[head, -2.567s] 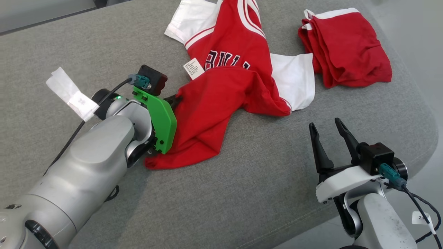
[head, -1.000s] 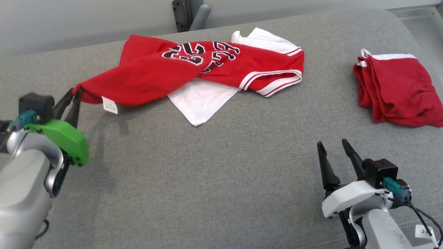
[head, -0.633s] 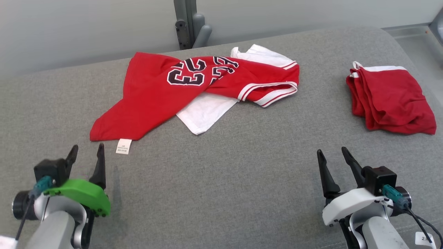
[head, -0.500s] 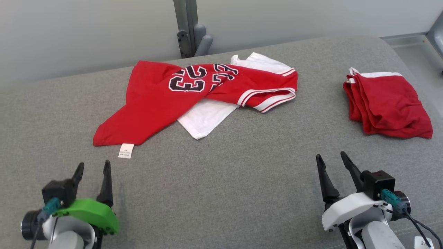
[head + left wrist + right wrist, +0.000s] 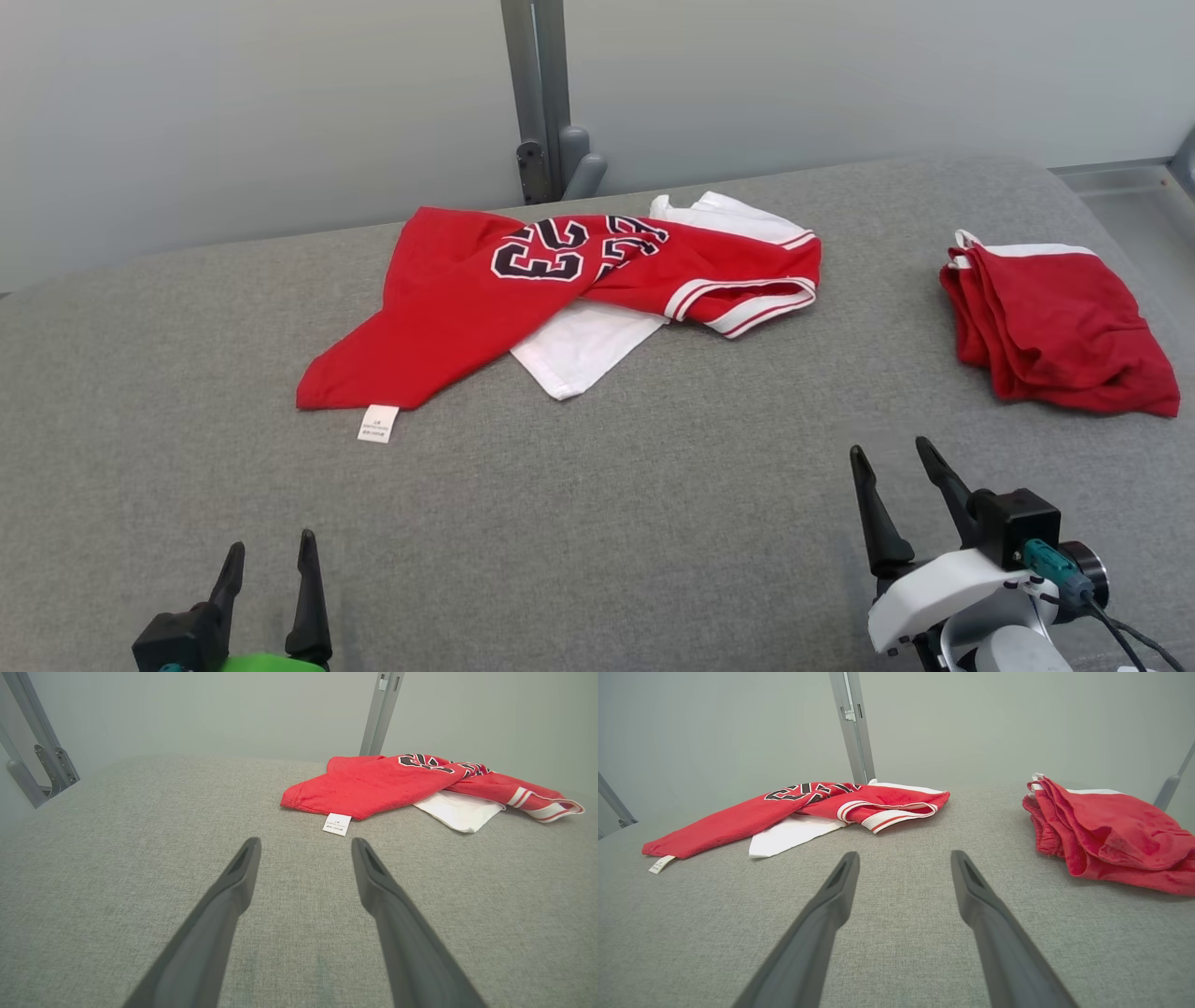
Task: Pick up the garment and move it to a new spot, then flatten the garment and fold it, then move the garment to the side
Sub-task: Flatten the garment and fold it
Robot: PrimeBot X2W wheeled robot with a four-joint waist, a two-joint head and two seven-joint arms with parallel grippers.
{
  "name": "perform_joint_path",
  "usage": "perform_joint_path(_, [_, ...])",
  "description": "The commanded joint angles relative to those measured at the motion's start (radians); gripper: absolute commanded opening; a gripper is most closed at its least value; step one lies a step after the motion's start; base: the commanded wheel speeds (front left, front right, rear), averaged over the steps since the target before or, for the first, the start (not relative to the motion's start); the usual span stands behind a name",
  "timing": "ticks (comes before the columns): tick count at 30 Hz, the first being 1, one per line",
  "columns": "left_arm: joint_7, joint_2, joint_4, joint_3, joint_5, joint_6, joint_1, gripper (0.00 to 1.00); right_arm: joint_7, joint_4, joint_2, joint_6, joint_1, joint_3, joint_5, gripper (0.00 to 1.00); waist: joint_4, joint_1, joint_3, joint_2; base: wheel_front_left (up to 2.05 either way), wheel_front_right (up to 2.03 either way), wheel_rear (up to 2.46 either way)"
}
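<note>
Bare cushion [image 5: 597, 523] between grippers and jersey [image 5: 467, 299]

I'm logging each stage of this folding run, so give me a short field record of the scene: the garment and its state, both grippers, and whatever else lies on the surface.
surface: grey padded surface
garment: red jersey, rumpled and twisted, not flat, a white part poking out beneath
label: white care tag at the jersey's near corner, lying on the surface
left: left gripper open, empty, short of the tag
right: right gripper open, empty, apart from both garments
other: folded red garment at the surface's right side; metal post behind
</note>
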Motion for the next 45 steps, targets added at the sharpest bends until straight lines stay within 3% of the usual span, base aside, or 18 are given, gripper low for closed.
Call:
perform_joint_path(1, [-0.003,-0.004,-0.003,0.007,0.008,-0.006,0.009,1.0,-0.003,-0.002,-0.007,-0.002,0.013,0.003,-0.007,1.0,0.013,0.0001,0.003,0.0,0.0,0.0,0.0])
perform_joint_path(7, [-0.003,-0.039,0.012,0.005,0.051,-0.042,-0.022,1.0,-0.003,0.019,-0.032,-0.001,-0.042,0.076,-0.014,1.0,0.088,0.0001,0.04,0.0,0.0,0.0,0.0])
perform_joint_path(15, [-0.003,-0.051,0.03,-0.035,0.055,-0.059,-0.075,1.0,0.008,0.159,-0.126,-0.002,-0.281,0.313,-0.015,1.0,0.236,0.0001,0.111,0.0,0.0,0.0,0.0])
perform_joint_path(20, [-0.003,-0.051,0.032,-0.081,0.005,-0.063,-0.102,1.0,0.053,0.289,-0.185,-0.002,-0.456,0.472,0.052,1.0,0.329,0.0001,0.15,0.0,0.0,0.0,0.0])
perform_joint_path(25, [-0.003,-0.051,0.044,-0.122,-0.026,-0.059,-0.116,1.0,0.187,0.398,-0.239,-0.002,-0.585,0.638,0.202,1.0,0.398,0.0001,0.18,0.0,0.0,0.0,0.0])
perform_joint_path(37, [-0.003,-0.052,0.031,-0.145,-0.081,-0.042,-0.143,1.0,0.357,0.458,-0.359,-0.002,-0.752,0.934,0.501,1.0,0.466,0.0001,0.241,0.0,0.0,0.0,0.0])
perform_joint_path(45, [-0.003,-0.052,0.03,-0.128,-0.094,-0.043,-0.155,1.0,0.346,0.535,-0.369,-0.002,-0.813,1.05,0.533,1.0,0.468,0.0001,0.267,0.0,0.0,0.0,0.0])
